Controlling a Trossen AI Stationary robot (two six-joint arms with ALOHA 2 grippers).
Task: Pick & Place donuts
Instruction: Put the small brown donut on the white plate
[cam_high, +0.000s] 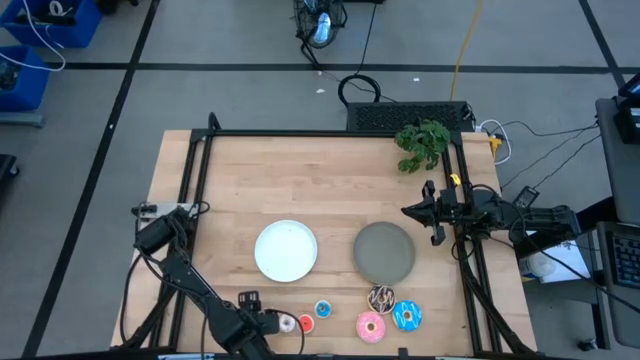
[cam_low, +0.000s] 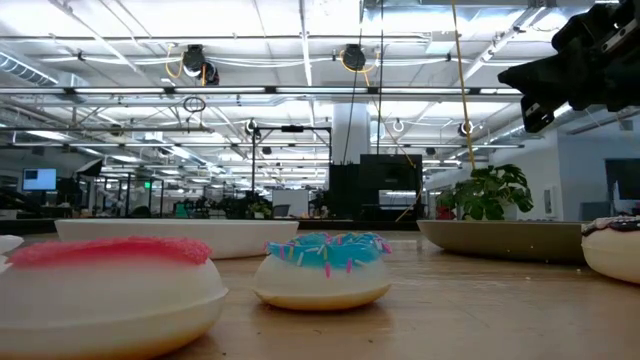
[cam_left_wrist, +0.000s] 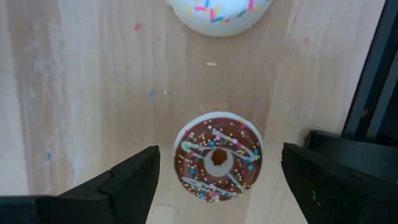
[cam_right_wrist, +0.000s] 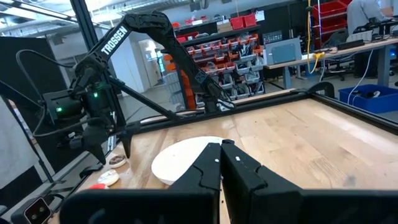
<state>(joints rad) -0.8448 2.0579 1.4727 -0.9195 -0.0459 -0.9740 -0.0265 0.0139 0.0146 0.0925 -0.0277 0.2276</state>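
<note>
Left hand (cam_high: 262, 322) is down at the near edge of the desk (cam_high: 240, 180), fingers spread wide w/ nothing between them yet, hovering right over the tiny brown donut (cam_left_wrist: 217, 157). In the left wrist view that donut lies flat on the wood, hole facing straight up, pale drizzle and sprinkles on top, sitting between the two fingers (cam_left_wrist: 127, 180) but touching neither. It's a ring so no real long axis, it's just flat. From above it's fully hidden under the hand. Rest of the donuts are in a row along the same near edge: tiny white one just beside the hand, then the tiny red one, tiny blue one (cam_high: 323, 309) next, then the pink one (cam_high: 371, 325), the drizzled dark brown one (cam_high: 381, 297) and the bigger blue one (cam_high: 406, 316) bunched close together, all lying flat. White plate (cam_high: 286, 249) and grey plate (cam_high: 384, 251) sit side by side mid-desk, both bare afaict. Low view cuts off the red donut at the frame edge and only catches a sliver of another on the far side. Right hand (cam_high: 436, 213) is parked up at the right side of the desk near the plant (cam_high: 422, 143), clenched shut on nothing in its own wrist view.
</note>
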